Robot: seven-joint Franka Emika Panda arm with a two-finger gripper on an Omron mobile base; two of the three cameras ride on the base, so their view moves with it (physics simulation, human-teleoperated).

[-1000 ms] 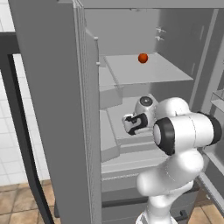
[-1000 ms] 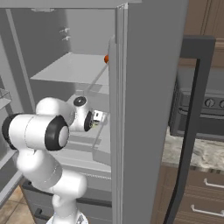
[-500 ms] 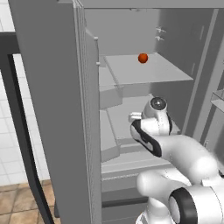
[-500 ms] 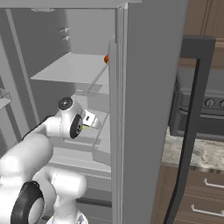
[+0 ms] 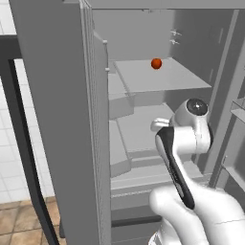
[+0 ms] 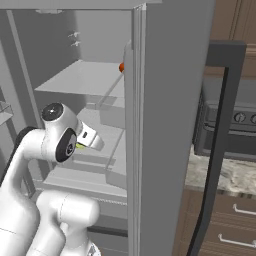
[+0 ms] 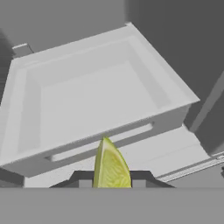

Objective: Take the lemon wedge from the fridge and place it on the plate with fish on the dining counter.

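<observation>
Lemon wedge (image 7: 111, 167) clamped between the gripper (image 7: 112, 178) jaws, held above the near edge of a pale drawer (image 7: 92, 94) inside the open fridge (image 5: 62, 119). Pickup done; carry to the plate with fish left, both plate and dining counter unseen. Fingertips themselves mostly cut off

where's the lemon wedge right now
The small yellow-green lemon wedge is pinched in the end effector, low centre in the hand view, held above the open pale grey drawer inside the tall grey fridge.
</observation>
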